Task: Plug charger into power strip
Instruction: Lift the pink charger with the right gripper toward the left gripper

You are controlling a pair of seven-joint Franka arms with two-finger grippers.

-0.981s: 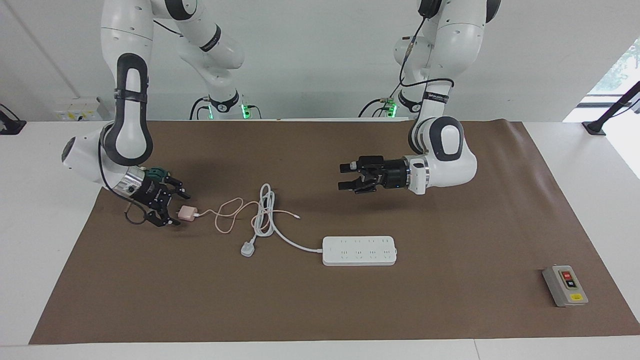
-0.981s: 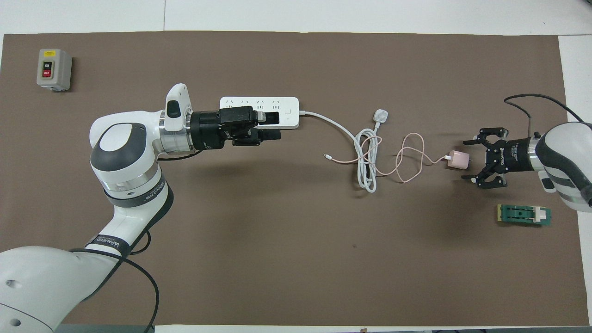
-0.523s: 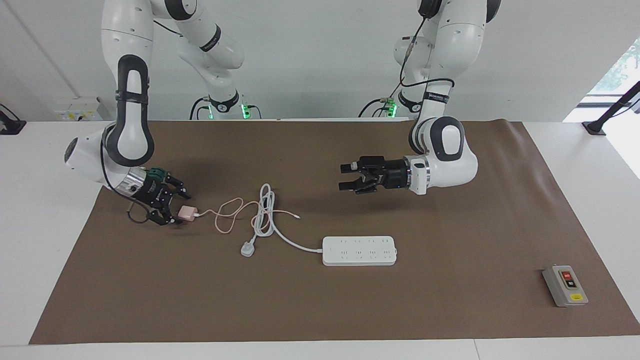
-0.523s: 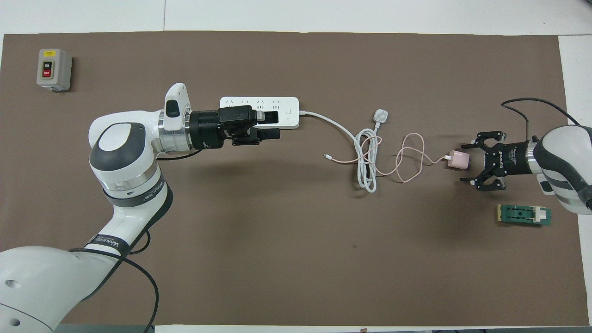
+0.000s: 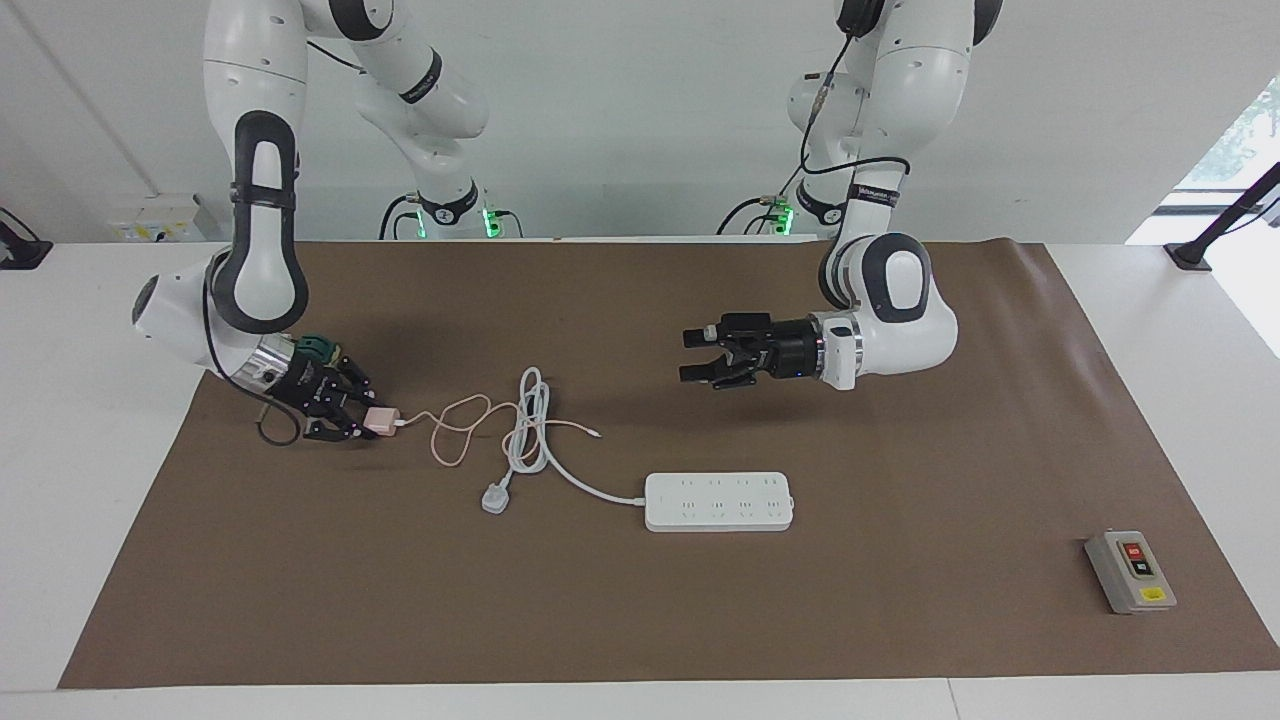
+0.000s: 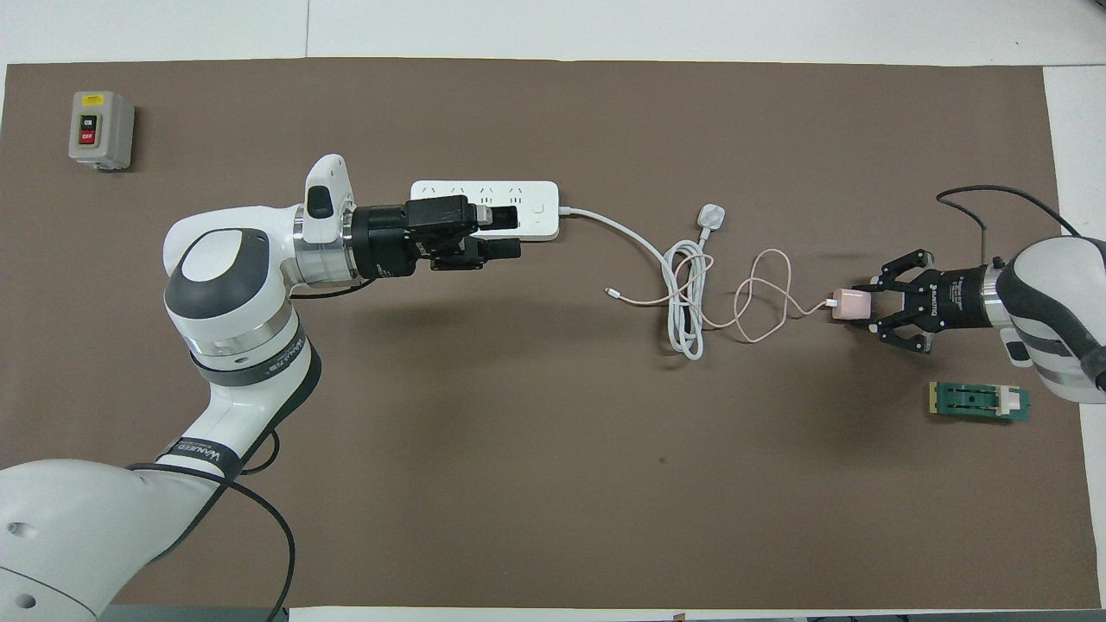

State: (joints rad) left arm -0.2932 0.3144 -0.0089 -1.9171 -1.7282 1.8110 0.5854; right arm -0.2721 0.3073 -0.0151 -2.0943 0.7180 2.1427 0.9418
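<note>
The pale pink charger (image 5: 381, 422) (image 6: 848, 305) lies low on the brown mat toward the right arm's end. My right gripper (image 5: 362, 421) (image 6: 865, 306) is shut on it from the side. Its thin pink cable (image 5: 455, 428) (image 6: 760, 298) loops across the mat to a coiled white cord. The white power strip (image 5: 718, 501) (image 6: 540, 210) lies flat, farther from the robots than the charger. My left gripper (image 5: 686, 356) (image 6: 517, 232) hangs open and empty in the air; in the overhead view it covers part of the strip.
The strip's thick white cord (image 5: 528, 425) (image 6: 685, 302) is bundled between charger and strip and ends in a white three-pin plug (image 5: 496, 498) (image 6: 710, 215). A grey switch box (image 5: 1130, 571) (image 6: 101, 129) sits toward the left arm's end. A green part (image 6: 979, 402) lies beside the right arm.
My right gripper moved in around the charger and closed its fingers on it; the charger shifted slightly toward the cords. The left arm barely moved.
</note>
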